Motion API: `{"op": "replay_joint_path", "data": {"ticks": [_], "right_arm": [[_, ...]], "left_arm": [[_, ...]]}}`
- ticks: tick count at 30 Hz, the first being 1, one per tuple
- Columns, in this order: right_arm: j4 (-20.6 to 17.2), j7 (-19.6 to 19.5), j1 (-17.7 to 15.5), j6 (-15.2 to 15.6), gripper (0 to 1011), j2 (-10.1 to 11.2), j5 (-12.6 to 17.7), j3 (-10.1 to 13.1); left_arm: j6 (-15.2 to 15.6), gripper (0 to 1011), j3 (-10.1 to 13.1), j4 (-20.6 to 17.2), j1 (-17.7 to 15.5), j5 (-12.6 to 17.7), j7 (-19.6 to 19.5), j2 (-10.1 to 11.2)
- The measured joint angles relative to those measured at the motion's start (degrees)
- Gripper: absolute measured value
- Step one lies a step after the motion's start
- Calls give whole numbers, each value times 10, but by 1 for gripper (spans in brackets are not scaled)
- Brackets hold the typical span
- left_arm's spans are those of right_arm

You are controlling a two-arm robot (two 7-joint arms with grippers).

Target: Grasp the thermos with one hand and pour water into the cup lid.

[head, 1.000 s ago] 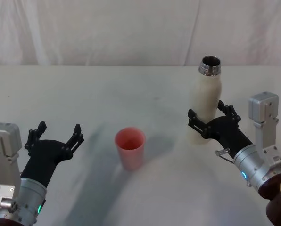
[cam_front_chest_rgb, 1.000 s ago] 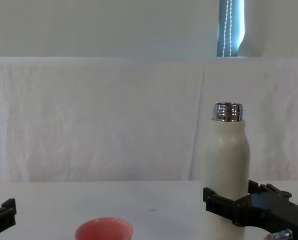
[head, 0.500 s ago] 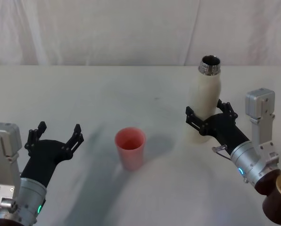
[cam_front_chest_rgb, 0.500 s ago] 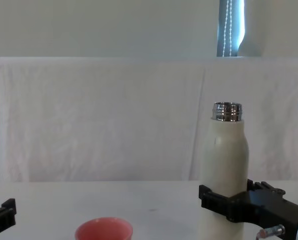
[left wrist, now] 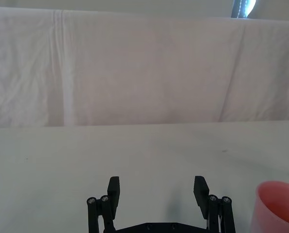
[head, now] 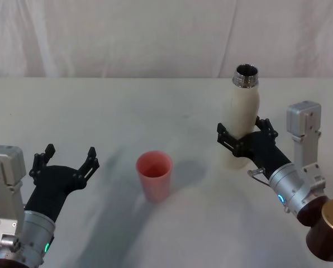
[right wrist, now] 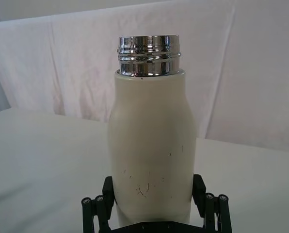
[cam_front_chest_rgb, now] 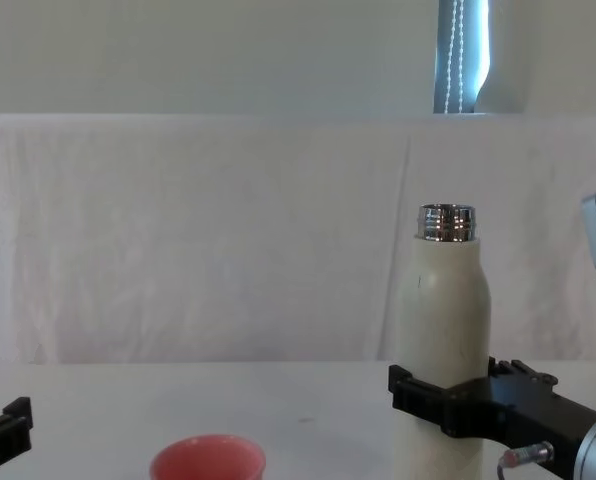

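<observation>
The thermos [head: 243, 109] is a tall cream-white bottle with an open steel neck, upright at the right of the table. My right gripper [head: 242, 134] is open around the thermos's lower body, one black finger on each side. The right wrist view has the thermos [right wrist: 152, 141] between the fingers of the right gripper [right wrist: 153, 194], and in the chest view the right gripper [cam_front_chest_rgb: 443, 400] stands open around the thermos [cam_front_chest_rgb: 443, 320]. The salmon-pink cup lid [head: 154, 174] stands mid-table, left of the thermos, and its rim shows low in the chest view [cam_front_chest_rgb: 208, 462]. My left gripper [head: 66, 159] hovers open at the near left, holding nothing.
The table is white, and a white curtain [head: 127, 33] hangs behind it. The left wrist view has the cup lid [left wrist: 278, 206] just to one side of the left gripper [left wrist: 156, 187]. Bare tabletop lies between the cup lid and the thermos.
My right gripper has shifted a little to the left with the thermos in it. The left arm and the cup lid have not moved.
</observation>
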Motion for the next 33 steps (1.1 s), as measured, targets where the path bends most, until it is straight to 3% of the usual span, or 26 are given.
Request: {"op": "replay_joint_path", "data": {"ticks": [24, 33], "right_arm": [[-2, -8, 5, 12, 950, -2, -8, -4], [-39, -20, -4, 8, 950, 7, -34, -7]], "left_arm": [[0, 1001, 0, 0, 0, 0, 0, 0], [0, 1001, 0, 0, 0, 0, 0, 0]]}}
